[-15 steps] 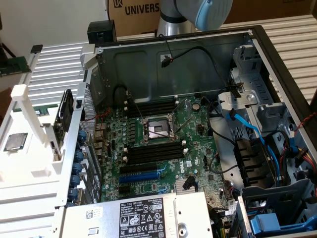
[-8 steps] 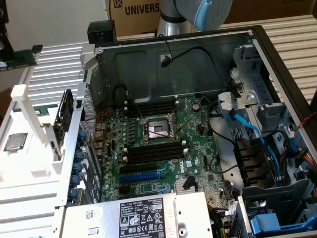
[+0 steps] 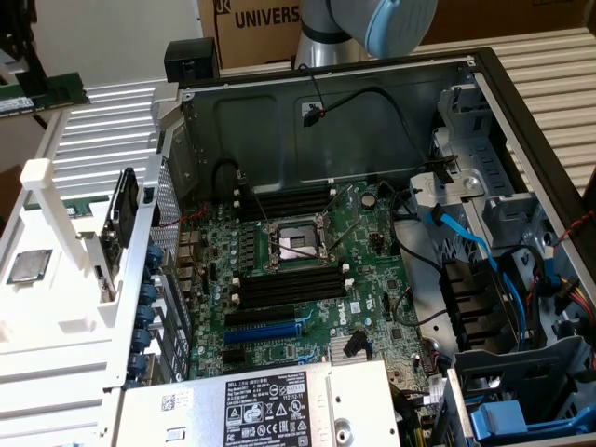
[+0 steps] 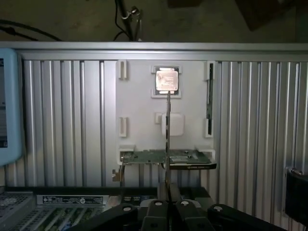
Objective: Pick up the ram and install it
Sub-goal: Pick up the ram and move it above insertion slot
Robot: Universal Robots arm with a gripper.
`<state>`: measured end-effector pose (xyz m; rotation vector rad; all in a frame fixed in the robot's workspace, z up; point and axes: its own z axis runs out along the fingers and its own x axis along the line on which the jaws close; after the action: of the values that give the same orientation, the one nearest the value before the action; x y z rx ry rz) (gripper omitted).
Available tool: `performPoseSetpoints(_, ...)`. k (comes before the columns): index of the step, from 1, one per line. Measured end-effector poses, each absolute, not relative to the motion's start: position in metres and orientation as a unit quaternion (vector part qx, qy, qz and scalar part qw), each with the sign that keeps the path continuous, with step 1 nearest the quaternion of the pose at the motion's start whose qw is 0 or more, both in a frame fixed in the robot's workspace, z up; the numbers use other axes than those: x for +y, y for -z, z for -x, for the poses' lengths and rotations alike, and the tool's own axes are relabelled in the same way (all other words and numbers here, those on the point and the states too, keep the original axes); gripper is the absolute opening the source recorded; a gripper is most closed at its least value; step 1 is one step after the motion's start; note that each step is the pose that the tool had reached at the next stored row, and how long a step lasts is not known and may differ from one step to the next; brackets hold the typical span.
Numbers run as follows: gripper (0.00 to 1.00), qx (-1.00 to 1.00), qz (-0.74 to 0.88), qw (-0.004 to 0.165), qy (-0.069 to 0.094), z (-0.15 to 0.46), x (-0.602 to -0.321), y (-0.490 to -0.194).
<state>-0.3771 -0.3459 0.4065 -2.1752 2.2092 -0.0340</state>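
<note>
Holding the ram (image 4: 167, 139), gripper (image 4: 167, 198) faces ribbed metal table (image 4: 62, 120) bearing white tray (image 4: 139, 106)

This is a robotics lab set up for computer assembly. An open desktop computer case (image 3: 279, 112) with its motherboard (image 3: 372, 270) bare lies on a ribbed aluminium table (image 3: 549, 65). At the far side stand a robot arm (image 3: 326, 37) and a cardboard box (image 3: 256, 28) printed "UNIVERS". On the exterior view's left, a white fixture (image 3: 56, 307) holds a processor chip (image 3: 30, 265).
</note>
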Motion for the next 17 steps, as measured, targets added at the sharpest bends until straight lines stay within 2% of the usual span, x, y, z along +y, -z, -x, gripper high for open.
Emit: performPoseSetpoints(17, 0.13, 0.712, 0.701, 0.020, 0.011, 0.304, -0.345, -0.418)
